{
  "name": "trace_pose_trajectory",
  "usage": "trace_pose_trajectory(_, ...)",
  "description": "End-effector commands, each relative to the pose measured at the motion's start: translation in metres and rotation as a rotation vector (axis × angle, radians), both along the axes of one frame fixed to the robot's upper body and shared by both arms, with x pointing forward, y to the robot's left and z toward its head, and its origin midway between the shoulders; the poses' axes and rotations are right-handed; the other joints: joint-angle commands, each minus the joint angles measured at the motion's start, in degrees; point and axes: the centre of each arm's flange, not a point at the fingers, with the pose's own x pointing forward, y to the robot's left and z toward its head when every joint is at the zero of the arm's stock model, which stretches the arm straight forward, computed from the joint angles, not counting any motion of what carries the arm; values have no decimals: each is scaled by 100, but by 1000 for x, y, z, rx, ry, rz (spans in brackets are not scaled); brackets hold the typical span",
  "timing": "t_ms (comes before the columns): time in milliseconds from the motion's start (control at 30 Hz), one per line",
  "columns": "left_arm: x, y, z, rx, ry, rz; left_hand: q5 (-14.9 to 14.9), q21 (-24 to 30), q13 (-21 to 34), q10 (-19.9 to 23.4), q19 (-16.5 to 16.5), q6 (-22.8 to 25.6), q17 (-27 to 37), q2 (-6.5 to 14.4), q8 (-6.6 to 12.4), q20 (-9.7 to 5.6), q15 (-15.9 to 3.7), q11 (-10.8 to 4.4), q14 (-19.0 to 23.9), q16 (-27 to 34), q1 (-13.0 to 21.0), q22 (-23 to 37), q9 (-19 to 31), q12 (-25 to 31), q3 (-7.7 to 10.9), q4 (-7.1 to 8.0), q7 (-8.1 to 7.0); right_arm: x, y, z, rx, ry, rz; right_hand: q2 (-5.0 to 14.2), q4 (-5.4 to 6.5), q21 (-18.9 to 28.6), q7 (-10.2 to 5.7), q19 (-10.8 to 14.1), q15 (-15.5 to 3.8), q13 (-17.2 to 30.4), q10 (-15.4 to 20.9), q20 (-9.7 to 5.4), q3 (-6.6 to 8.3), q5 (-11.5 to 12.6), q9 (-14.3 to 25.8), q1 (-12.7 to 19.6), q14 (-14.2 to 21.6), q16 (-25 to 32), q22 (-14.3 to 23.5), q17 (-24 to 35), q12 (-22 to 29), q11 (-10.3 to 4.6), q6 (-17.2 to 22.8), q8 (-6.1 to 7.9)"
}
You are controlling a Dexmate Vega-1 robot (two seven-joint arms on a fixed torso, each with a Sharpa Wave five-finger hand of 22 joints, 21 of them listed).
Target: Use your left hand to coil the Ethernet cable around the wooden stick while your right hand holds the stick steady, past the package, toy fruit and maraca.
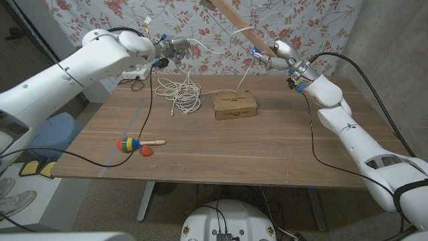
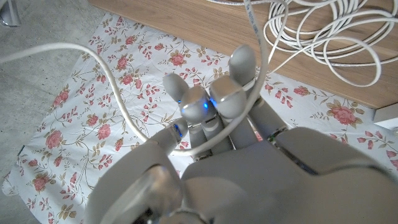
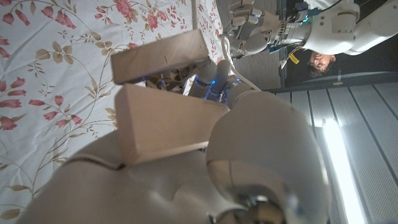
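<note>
White Ethernet cable (image 1: pixel 200 45) runs slackly from the left hand (image 1: pixel 168 48), whose fingers (image 2: pixel 227 99) close around it, to the wooden stick (image 1: pixel 231 15) gripped aloft by the right hand (image 1: pixel 277 55). Its remaining slack (image 1: pixel 180 94) lies heaped on the bench (image 1: pixel 267 147) below the left fingers. A snag in that heap could, judging from this, jerk the stick askew or pull the cable out of the fingers.

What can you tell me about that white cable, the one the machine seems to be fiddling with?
The Ethernet cable is thin, white and looks plastic-coated. Most of it lies in a loose, tangled pile on the wooden table, beside the cardboard package. From there a strand rises to the left hand, whose fingers grip it in the air. Another stretch runs across to the wooden stick held by the right hand.
</note>
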Motion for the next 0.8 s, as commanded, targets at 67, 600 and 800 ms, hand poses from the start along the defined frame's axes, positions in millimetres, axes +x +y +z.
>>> trace_pose_trajectory(67, 0, -8, 26, -49, 49, -125, -40, 31, 2, -63, 4, 165, -30, -31, 70, 16, 3, -20, 34, 79, 56, 45, 31, 102, 29, 20, 224, 4, 11, -17, -151, -91, -183, 57, -11, -26, -38, -32, -429, 7, -1, -608, 72, 27, 10, 44, -28, -19, 16, 17, -8, -1, 75, 6)
trace_pose_trajectory(600, -7, -5, 48, -112, 122, -176, -61, -8, 88, -150, 13, 65, -117, -24, 187, 19, -12, -10, 22, 195, 103, -39, 55, 264, 41, 18, 257, 29, 20, -37, -258, -139, -305, 41, -10, -86, -57, -65, -430, -40, 17, -608, 65, 38, 1, 36, -43, -52, 20, 13, -20, 10, 101, -2)
trace_pose_trajectory(800, -4, -8, 53, -113, 142, -195, -64, 26, -16, -143, -17, 28, -157, -11, 206, 32, -10, -23, 15, 203, 123, 9, 33, 220, 50, 15, 263, 32, 32, -43, -314, -162, -311, 36, -6, -110, -72, -84, -430, -46, 13, -609, 60, 43, -2, 28, -48, -63, 19, 11, -23, 3, 111, -3)
